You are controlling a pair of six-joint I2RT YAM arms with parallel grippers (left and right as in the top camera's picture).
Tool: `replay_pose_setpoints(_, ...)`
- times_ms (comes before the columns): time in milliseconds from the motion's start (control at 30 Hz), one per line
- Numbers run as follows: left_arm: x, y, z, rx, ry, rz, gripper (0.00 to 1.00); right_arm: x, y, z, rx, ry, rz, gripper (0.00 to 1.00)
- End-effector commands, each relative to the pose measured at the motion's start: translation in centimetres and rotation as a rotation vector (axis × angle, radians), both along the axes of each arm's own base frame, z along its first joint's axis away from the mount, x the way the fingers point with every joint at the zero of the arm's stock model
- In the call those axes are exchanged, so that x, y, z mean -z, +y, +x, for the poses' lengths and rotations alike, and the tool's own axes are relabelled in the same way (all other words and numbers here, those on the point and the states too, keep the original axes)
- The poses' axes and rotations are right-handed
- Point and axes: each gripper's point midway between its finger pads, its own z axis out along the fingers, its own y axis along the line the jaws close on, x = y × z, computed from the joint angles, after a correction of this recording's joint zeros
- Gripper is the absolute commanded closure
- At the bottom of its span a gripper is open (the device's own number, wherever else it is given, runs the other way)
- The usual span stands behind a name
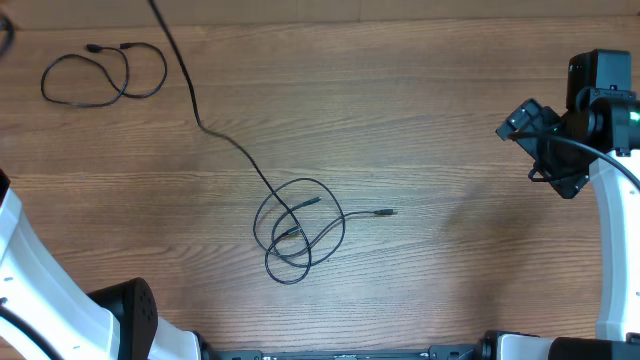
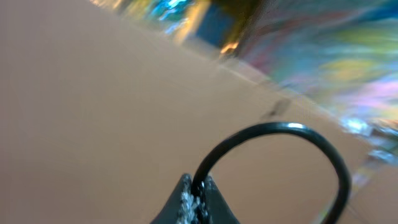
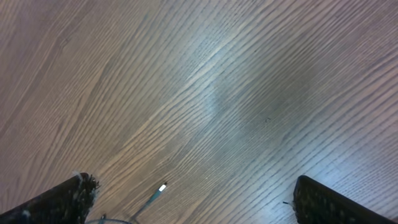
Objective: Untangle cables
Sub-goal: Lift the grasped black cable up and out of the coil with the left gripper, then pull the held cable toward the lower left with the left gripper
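My left gripper is closed on a black cable. Both fingers meet at the bottom edge of the left wrist view with the cable pinched between them. From the pinch the cable rises, arches to the right and leaves the frame at the lower right. This view is blurred: a wall or panel shows beyond as a plain tan surface, and whatever lies past its edge cannot be resolved. The left gripper is outside the overhead view, so its position over the table cannot be stated. My right gripper is open and holds nothing. One finger sits at the lower left corner of the right wrist view and the other at the lower right, well apart. A plug with a light tip lies on the wood beyond them, low in the view between the two fingers, touching neither. In the overhead view the right gripper is over the right side of the table, well apart from the plug. Left of the plug, at table centre, lie the loops, several overlapping turns of thin black cable with a second end inside the upper turn. A single strand leaves the loops at their upper left and runs off the far edge of the view. In the far left corner a separate coil lies flat, well apart from the loops, its two ends close together.
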Motion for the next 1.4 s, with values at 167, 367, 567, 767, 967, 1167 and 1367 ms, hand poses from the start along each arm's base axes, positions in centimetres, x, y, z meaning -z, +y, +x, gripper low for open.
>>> replay_pose_setpoints(167,-9.7,-3.9,-6.6,0.24,-0.387,-0.053,0.96,0.1,-0.2,0.0,0.003,0.004,-0.009,0.0)
replay_pose_setpoints(367,-14.0,-2.4,-9.6,0.15,-0.626,-0.086,0.96,0.1,-0.2,0.0,0.003,0.004,-0.009,0.0)
replay_pose_setpoints(567,-16.5,0.0,-11.9,0.112,-0.747,-0.295,0.96,0.1,-0.2,0.0,0.003,0.004,-0.009,0.0)
replay_pose_setpoints(767,-16.2,0.6,-11.1,0.088,-0.714,-0.333,0.96,0.1,-0.2,0.0,0.003,0.004,-0.009,0.0)
replay_pose_setpoints(967,-10.6,4.9,-4.9,-0.251,-0.445,-0.236,0.96,0.1,-0.2,0.0,0.003,0.004,-0.009,0.0)
replay_pose_setpoints(1167,-1.3,13.7,-2.7,-0.776,-0.105,-0.32,0.96,0.2,-0.2,0.0,0.003,0.004,-0.009,0.0)
replay_pose_setpoints(1367,6.3,18.6,-5.0,-1.17,0.165,-0.294,0.96,0.1,-0.2,0.0,0.003,0.004,-0.009,0.0)
